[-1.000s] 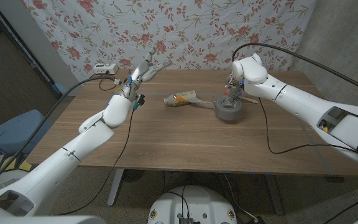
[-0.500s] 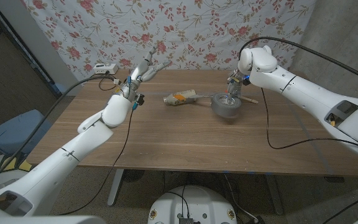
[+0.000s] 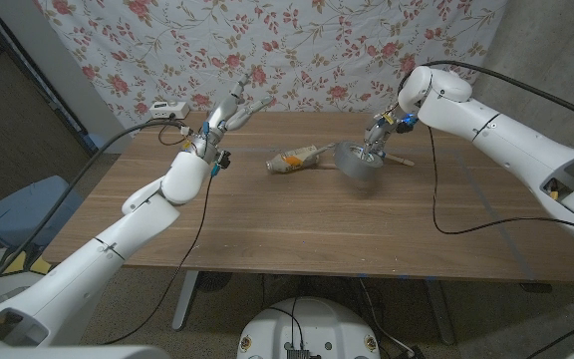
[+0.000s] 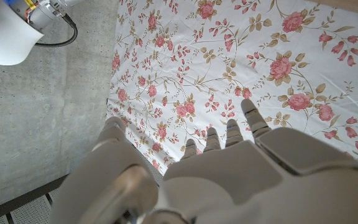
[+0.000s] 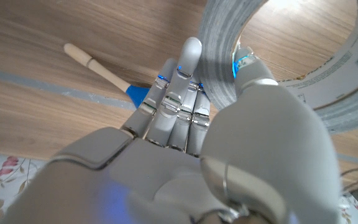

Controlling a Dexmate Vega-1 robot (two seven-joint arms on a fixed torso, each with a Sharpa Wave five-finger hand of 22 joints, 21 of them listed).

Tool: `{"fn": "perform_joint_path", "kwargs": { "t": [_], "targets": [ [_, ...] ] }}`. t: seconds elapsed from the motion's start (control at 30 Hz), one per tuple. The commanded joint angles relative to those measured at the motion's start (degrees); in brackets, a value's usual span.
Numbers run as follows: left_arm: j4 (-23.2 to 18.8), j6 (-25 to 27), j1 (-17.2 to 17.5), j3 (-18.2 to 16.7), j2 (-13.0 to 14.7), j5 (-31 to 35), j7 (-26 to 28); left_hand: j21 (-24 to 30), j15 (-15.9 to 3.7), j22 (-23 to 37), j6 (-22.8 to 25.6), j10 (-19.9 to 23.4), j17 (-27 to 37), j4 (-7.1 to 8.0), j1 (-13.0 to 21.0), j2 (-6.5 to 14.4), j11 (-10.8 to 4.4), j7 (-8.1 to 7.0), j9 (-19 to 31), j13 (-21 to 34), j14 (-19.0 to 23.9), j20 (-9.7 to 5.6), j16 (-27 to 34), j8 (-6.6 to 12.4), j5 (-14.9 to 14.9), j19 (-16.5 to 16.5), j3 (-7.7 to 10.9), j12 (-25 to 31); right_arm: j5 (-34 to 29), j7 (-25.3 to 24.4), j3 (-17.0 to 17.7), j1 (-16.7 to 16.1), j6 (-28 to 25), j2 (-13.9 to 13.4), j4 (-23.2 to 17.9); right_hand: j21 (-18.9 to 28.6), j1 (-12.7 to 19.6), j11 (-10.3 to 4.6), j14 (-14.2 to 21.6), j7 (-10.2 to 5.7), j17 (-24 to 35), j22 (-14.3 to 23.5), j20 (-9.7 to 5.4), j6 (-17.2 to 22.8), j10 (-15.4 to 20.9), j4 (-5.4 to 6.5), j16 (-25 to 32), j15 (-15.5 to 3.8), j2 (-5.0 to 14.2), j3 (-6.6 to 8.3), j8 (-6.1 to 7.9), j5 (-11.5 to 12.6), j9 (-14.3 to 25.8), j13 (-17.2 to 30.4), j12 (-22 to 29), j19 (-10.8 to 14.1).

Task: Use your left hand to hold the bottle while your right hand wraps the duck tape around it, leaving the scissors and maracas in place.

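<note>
The right robot hand [image 3: 379,135] now holds the grey tape roll [image 3: 355,158] tipped up on edge, lifted off the counter [image 3: 297,219]. Earlier the roll lay flat beneath that hand, whose arm has swung back.

One bottle [image 3: 295,159], one tape roll [image 3: 355,158], one wooden stick [image 5: 98,68]. One white box [image 3: 168,110] at table's 10 o'clock. Two hands: left [image 3: 229,112], right [image 3: 379,133].

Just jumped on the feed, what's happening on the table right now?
The right hand grips the roll of duct tape, tilted up off the wooden table. The bottle lies on its side just beside the roll, unheld. The left hand hovers open above the table's far left, fingers spread.
</note>
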Motion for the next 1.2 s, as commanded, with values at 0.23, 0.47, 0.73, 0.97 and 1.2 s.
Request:
{"fn": "perform_joint_path", "kwargs": {
  "t": [0.23, 0.47, 0.73, 0.97, 1.2],
  "targets": [
    [-1.14, 0.42, 0.68, -0.35, 0.17, 0.59, 0.06, -0.44, 0.13, 0.17, -0.54, -0.55, -0.09, -0.44, 0.09, 0.49, -0.05, 0.02, -0.07, 0.00, -0.45, 0.24, 0.19, 0.19, 0.24, -9.00, 0.07, 0.43, 22.74, -9.03, 5.16, -3.26, 3.30, -4.47, -1.63, 0.37, 7.53, -4.89, 2.22, -6.07, 0.04, 0.02, 0.22, 6.64, 7.29, 0.18, -0.06, -3.48, 7.86, 0.71, 0.27, 0.31, 0.16, 0.12, 0.34, -0.08],
    [-1.03, 0.33, 0.88, -0.43, 0.10, 0.77, 0.28, -0.60, 0.15, 0.18, -0.77, -0.80, -0.12, -0.51, 0.09, 0.53, -0.09, 0.08, -0.07, -0.08, -0.58, 0.25, 0.18, 0.14, 0.24, -9.08, 0.05, 0.40, 25.62, -12.95, 5.36, -3.91, 2.61, -5.95, -3.36, 0.37, 7.53, -4.89, 2.22, -6.07, 0.04, 0.02, 0.22, 6.64, 7.29, 0.18, -0.06, -3.48, 7.86, 0.71, 0.27, 0.31, 0.16, 0.12, 0.34, -0.08],
    [-0.32, -0.36, 0.69, -0.39, -0.05, 0.48, 0.04, -0.76, 0.30, 0.20, -1.00, -0.96, -0.13, -0.55, 0.04, 0.56, -0.12, -0.04, -0.07, -0.16, -0.58, 0.25, 0.23, 0.11, 0.24, -9.14, 0.00, 0.42, 25.05, -16.34, 4.10, -4.09, 3.25, -7.21, -5.38, 0.37, 7.53, -4.89, 2.22, -6.07, 0.04, 0.02, 0.22, 6.64, 7.29, 0.18, -0.06, -3.48, 7.86, 0.71, 0.27, 0.31, 0.16, 0.12, 0.34, -0.08],
    [0.61, -0.86, -0.02, -0.10, -0.06, 0.00, -0.86, -0.91, 0.32, 0.22, -1.01, -0.85, -0.13, -0.58, -0.03, 0.59, -0.03, 0.10, -0.07, -0.23, -0.52, 0.26, 0.31, 0.16, 0.23, -9.19, -0.05, 0.53, 20.24, -27.28, 5.62, -8.65, 7.28, -9.28, -11.88, 0.37, 7.53, -4.89, 2.22, -6.07, 0.04, 0.02, 0.22, 6.64, 7.29, 0.18, -0.06, -3.48, 7.86, 0.71, 0.27, 0.31, 0.16, 0.12, 0.34, -0.08],
    [1.97, -2.00, -0.83, 0.18, -0.22, -0.58, -1.56, -1.07, 0.09, 0.24, -0.80, -0.53, -0.14, -0.60, -0.12, 0.65, 0.03, 0.24, -0.07, -0.31, -0.51, 0.26, 0.37, 0.28, 0.22, -9.20, -0.10, 0.73, 7.21, -37.61, 3.40, -10.97, 5.89, -9.62, -18.79, 0.37, 7.53, -4.89, 2.22, -6.07, 0.04, 0.02, 0.22, 6.64, 7.29, 0.18, -0.06, -3.48, 7.86, 0.71, 0.27, 0.31, 0.16, 0.12, 0.34, -0.08]
  ]
}}
